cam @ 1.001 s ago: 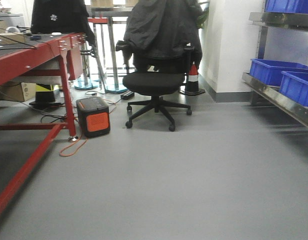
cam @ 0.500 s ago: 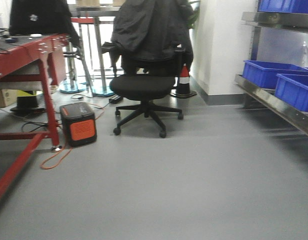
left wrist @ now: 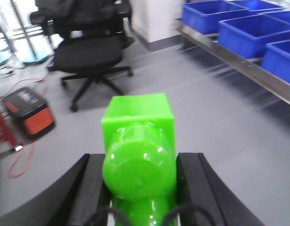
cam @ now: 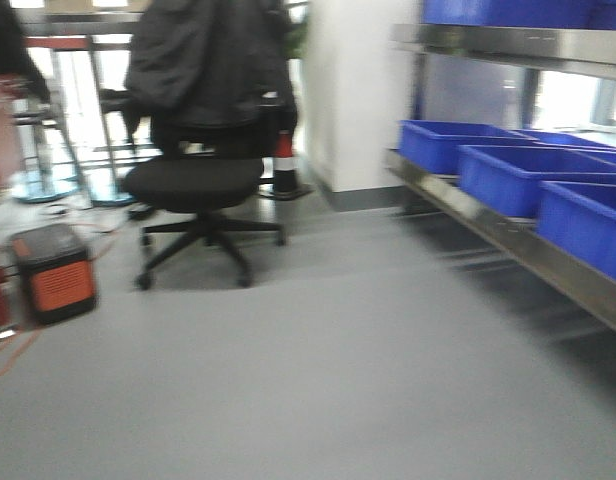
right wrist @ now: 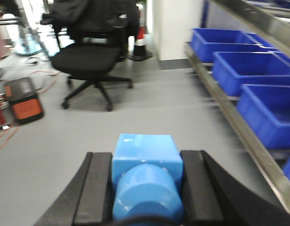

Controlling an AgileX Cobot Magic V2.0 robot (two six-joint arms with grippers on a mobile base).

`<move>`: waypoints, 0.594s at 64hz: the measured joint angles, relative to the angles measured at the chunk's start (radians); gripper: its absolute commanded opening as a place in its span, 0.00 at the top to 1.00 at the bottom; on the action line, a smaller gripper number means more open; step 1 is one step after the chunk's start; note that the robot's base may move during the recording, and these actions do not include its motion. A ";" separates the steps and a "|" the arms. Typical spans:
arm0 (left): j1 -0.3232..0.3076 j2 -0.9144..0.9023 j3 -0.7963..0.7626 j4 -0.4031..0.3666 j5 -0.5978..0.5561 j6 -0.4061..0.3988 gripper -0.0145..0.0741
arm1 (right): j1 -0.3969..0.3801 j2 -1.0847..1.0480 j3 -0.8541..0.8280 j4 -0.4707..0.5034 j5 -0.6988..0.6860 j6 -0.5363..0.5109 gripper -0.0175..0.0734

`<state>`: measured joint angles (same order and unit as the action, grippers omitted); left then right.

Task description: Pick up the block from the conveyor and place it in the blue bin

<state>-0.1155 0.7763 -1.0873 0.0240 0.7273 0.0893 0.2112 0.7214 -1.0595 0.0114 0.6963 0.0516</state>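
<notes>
The left tool (left wrist: 140, 162) is clamping a green block (left wrist: 138, 125) in its jaws, and the right tool (right wrist: 146, 162) is gripping a blue block (right wrist: 147, 150) the same way. Both blocks are sitting level and hanging above the grey floor (cam: 318, 380), well apart from any bin. The blue bins (cam: 508, 165) are lining a steel shelf (cam: 458, 205) off to the right, beyond the office chair (cam: 193, 180). The streaked views are suggesting that the base is travelling, so the step in hand is probably the carry. Doing it well is calling for firm grips, squaring up to the shelf, stopping fully, then bringing each block over the near rim and above a bin's middle before letting go.
</notes>
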 measured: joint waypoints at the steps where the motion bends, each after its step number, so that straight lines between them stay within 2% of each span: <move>1: 0.000 0.000 0.000 0.000 0.000 0.000 0.96 | 0.000 0.000 0.000 0.000 0.000 0.000 0.99; 38: 0.000 0.000 0.000 0.000 0.000 0.000 0.96 | 0.000 0.000 0.000 0.000 0.000 0.000 0.99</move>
<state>-0.1155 0.7763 -1.0873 0.0240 0.7273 0.0893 0.2112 0.7214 -1.0595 0.0114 0.6963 0.0516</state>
